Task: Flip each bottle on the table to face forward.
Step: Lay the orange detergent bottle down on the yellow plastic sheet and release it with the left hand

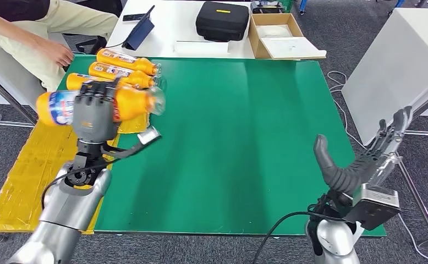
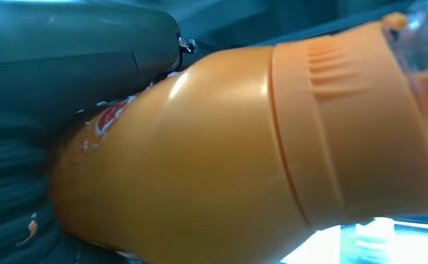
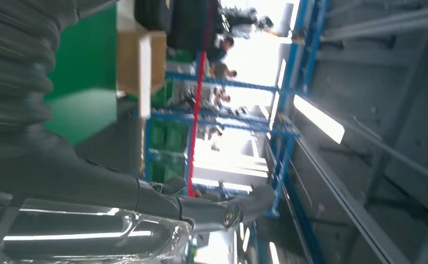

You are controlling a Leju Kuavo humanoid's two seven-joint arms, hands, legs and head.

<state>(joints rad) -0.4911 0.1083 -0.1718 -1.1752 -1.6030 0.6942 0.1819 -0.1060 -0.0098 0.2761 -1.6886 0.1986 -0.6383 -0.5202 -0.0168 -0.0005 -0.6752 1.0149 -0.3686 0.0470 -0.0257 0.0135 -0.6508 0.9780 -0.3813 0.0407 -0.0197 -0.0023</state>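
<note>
head view: left hand (image 1: 95,113) grips bottle (image 1: 132,103)

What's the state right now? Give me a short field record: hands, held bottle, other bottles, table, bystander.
left hand: grips an orange bottle around its middle, lifted above the table's left edge
held bottle: lying sideways, cap end pointing right
right hand: open, fingers spread, holding nothing, near the table's right edge
other bottles: three orange bottles lying side by side at the far left corner
table: green top
bystander: person's hand near the far left corner
</note>
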